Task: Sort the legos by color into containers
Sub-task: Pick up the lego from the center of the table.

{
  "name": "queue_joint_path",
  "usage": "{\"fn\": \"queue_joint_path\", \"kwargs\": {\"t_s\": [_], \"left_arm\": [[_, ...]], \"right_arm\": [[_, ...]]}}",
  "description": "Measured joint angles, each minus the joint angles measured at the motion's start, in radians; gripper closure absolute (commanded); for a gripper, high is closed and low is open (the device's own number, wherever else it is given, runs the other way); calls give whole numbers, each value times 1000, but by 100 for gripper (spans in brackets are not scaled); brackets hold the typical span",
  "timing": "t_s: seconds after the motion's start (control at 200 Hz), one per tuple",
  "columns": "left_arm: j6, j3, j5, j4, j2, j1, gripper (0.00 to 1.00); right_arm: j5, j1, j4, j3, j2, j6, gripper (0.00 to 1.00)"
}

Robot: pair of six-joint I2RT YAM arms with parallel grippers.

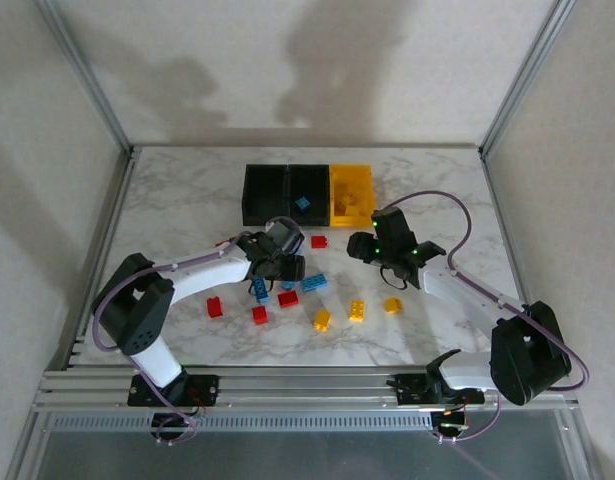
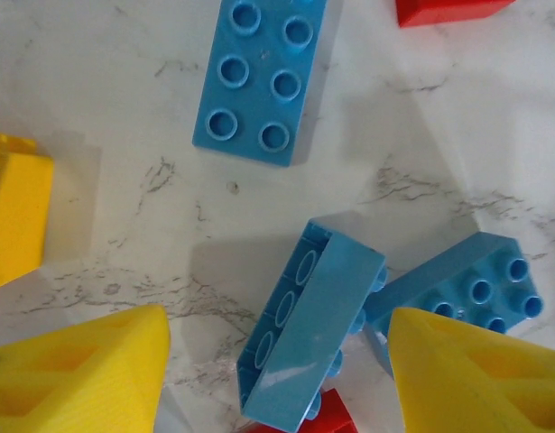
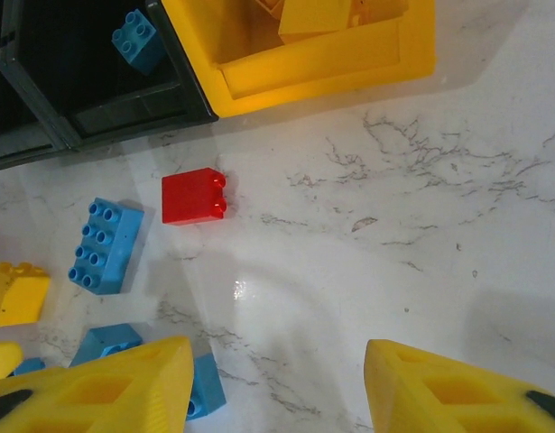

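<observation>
On the marble tabletop (image 1: 177, 200), the left pincer (image 2: 277, 356) hangs low over a cluster of blue legos, its yellow fingers (image 2: 87, 379) spread apart and gripping nothing. A tipped blue lego (image 2: 309, 334) lies on its side right between them. Its hollow underside faces the left finger across a clear strip of marble, and its studs face the right finger. A second blue lego (image 2: 480, 289) lies studs-up just beside that right finger and appears to touch the tipped one. A long blue lego (image 2: 259, 77) lies flat beyond the fingertips, apart from both. The right pincer (image 3: 277, 370) is likewise released, with bare marble between its fingers; a red lego (image 3: 194, 196) and a far blue lego (image 3: 106, 245) lie ahead of it to one side, well clear. The containers (image 1: 247, 200) stand in a row at the far middle of the tabletop: two black, then a yellow bin (image 3: 331, 68) holding yellow legos. The black bin (image 3: 133, 115) next to it holds one small blue lego (image 3: 137, 38).
</observation>
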Motion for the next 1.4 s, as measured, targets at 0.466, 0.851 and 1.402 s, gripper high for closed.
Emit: {"fn": "queue_joint_path", "kwargs": {"t_s": [0.466,0.851,1.402], "left_arm": [[50,48,42,5,84,-2,63],[60,71,48,-9,98,-2,59],[58,71,62,-14,98,-2,49]], "right_arm": [[2,0,37,-19,0,5,48],[1,0,45,-19,8,5,49],[1,0,63,-43,5,9,49]]}}
